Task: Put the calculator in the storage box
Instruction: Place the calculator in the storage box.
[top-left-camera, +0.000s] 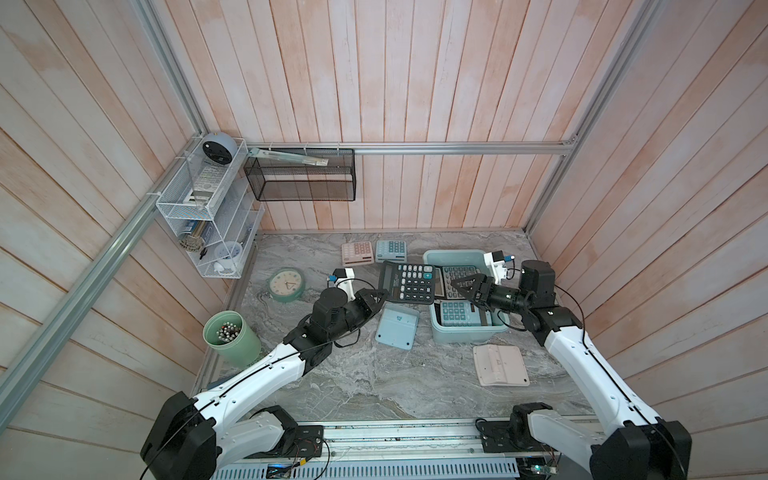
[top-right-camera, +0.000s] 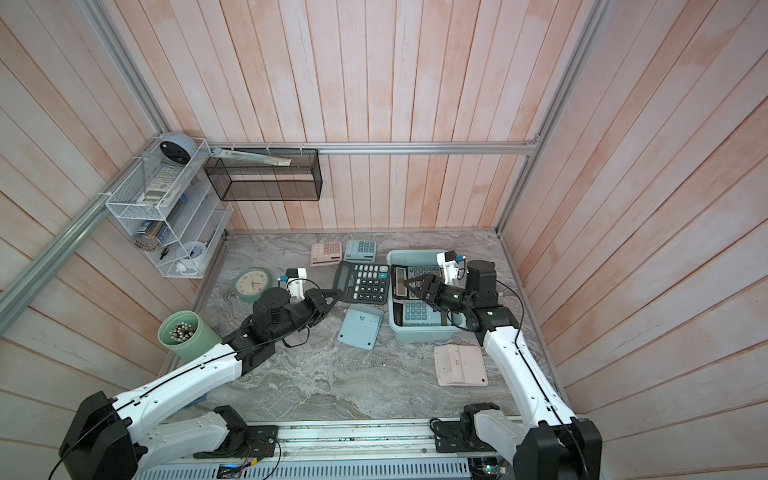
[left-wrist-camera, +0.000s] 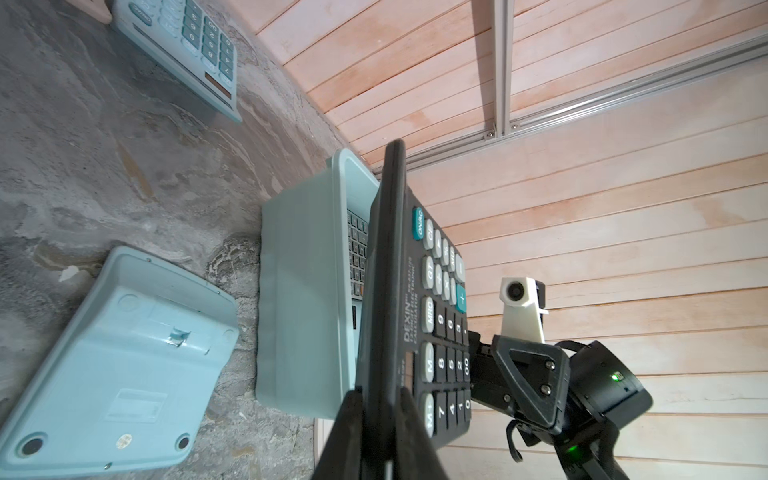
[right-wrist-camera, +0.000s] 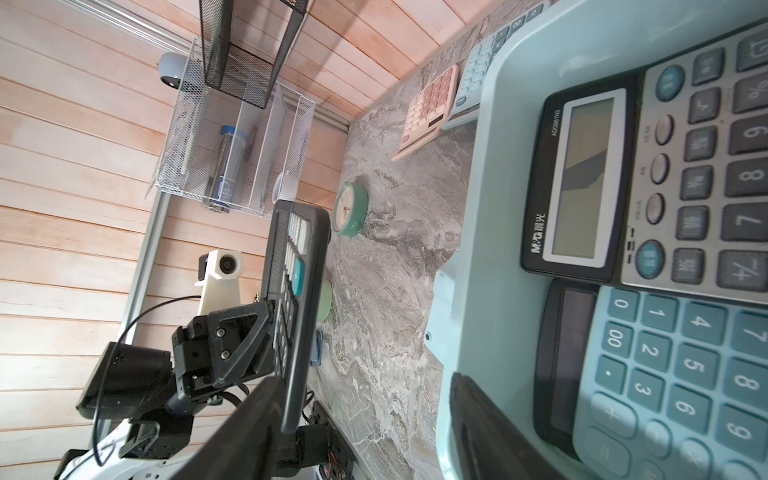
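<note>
Across the marble table, in both top views: teal box at right. Holds two calculators. Next, black calculator, clear of the table, keys up, right edge overlapping the box's left rim in view, not inside. Left gripper at its left edge; right gripper over the box, just beside its right edge. Seen only from the left wrist: fingers clamped either side of the calculator's edge, box wall behind. Seen only from the right wrist: fingers well apart, gripping nothing, one over the box, calculator edge-on beside the other; contact there unclear.
</note>
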